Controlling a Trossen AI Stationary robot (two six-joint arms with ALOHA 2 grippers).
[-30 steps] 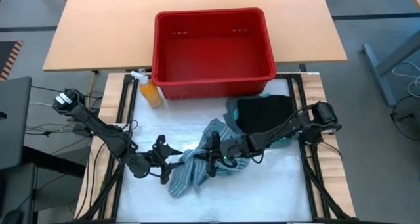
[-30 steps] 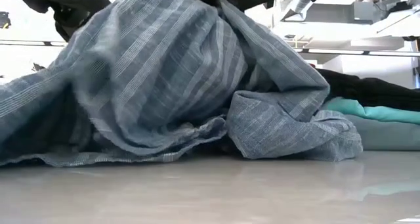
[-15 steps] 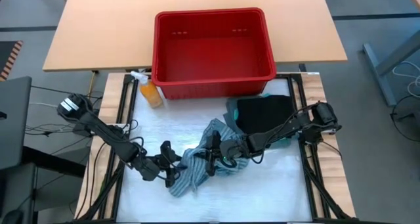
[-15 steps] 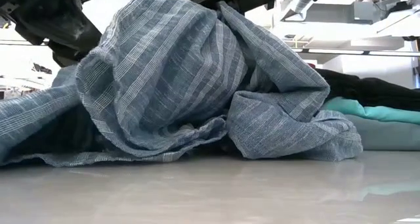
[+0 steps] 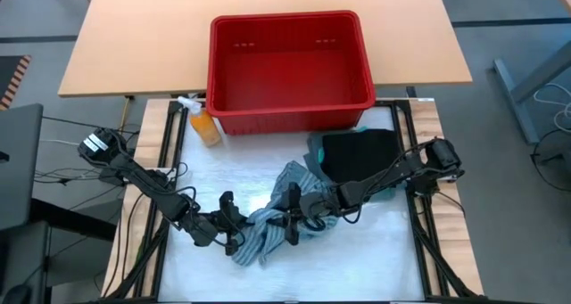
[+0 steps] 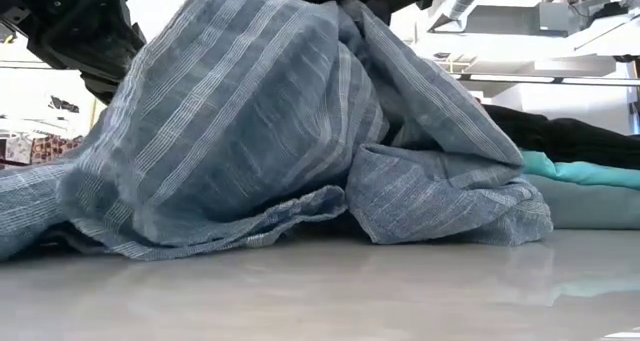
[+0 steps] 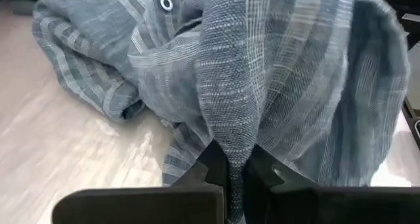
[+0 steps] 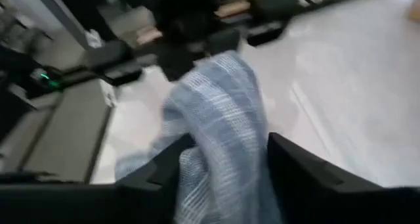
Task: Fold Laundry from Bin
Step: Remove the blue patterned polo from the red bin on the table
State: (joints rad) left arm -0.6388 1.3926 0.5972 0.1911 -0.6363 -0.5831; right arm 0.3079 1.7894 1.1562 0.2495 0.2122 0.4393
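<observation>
1. Red plastic bin [image 5: 290, 68] with slotted walls, standing at the far edge of the white work surface [image 5: 375, 264], nothing visible inside.
2. Blue-grey striped garment [image 5: 268, 228], bunched in a heap near the middle of that surface, between both grippers; tented high in the low view [image 6: 260, 121].
3. Black garment [image 5: 357, 152] on top of a turquoise one [image 6: 570, 169], stacked just right of the striped heap, in front of the bin.
4. Right gripper [image 8: 223, 161] at the heap's right side, fingers spread with striped cloth lying between them.
5. Left gripper [image 7: 237, 175] at the heap's left side, clenched tight on a pinched fold of striped cloth.
6. Orange spray bottle [image 5: 203, 124] beside the bin's left front corner.
</observation>
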